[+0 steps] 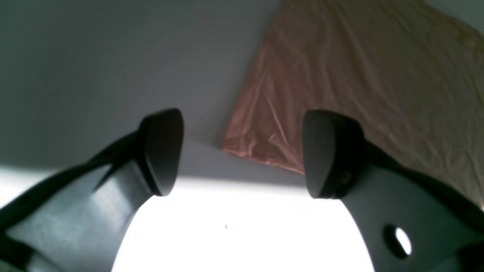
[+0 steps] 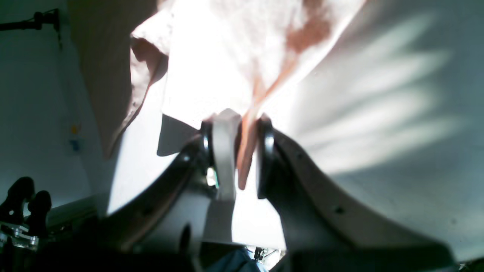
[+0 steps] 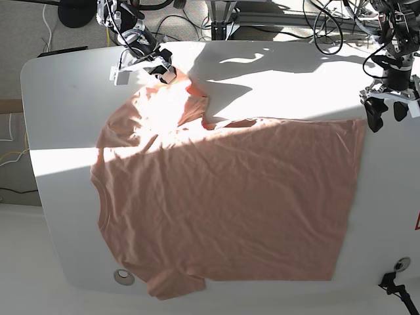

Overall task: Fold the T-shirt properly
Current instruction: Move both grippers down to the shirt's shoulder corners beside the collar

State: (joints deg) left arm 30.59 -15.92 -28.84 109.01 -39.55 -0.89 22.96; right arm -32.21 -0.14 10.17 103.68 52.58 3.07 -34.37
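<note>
One sleeve of the T-shirt (image 3: 223,197), spread across the worktop (image 3: 59,85), is pinched by the right fingers (image 2: 242,136) near the far left corner, while the left fingers (image 1: 242,151), spread wide, are held just beside its far right corner.

The right gripper (image 2: 238,151) pinches a fold of the T-shirt (image 3: 223,197); the left gripper (image 1: 242,155) hangs with jaws spread, holding nothing.
</note>
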